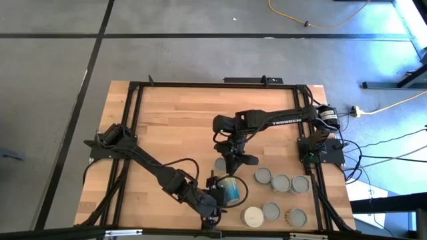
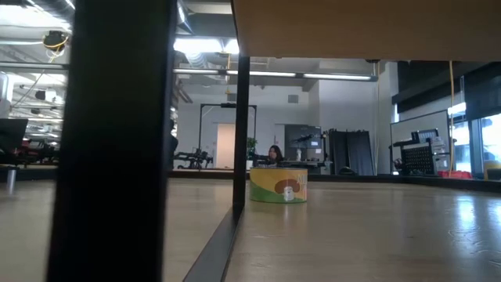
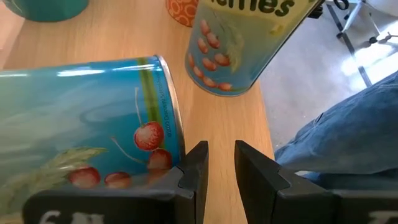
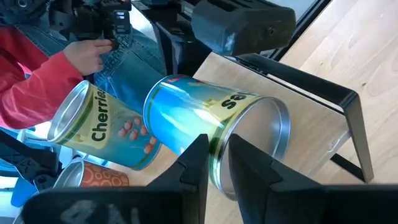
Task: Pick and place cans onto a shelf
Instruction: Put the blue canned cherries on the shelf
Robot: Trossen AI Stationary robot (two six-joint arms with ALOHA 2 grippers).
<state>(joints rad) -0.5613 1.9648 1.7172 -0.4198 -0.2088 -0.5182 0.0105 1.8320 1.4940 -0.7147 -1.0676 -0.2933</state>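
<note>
Left gripper is raised at the near table edge, its fingers drawn almost together on nothing. The blue cherry-label tin can is raised on its side against the outer face of one finger. I read that as bracing, so the can stays steady in the air.

Right gripper hangs right over that can's wall near the silver rim. Whether it grips, I cannot tell.

Just beyond stands a yellow-green "Cherries" tin can, with a cluster of silver-topped cans off to the right.

It's tight here: the striped plank tabletop ends just beside the can, and a person in a red sleeve sits past the edge.

The pale wooden shelf carries nothing I can see, and there's open room toward the table's middle.
</note>
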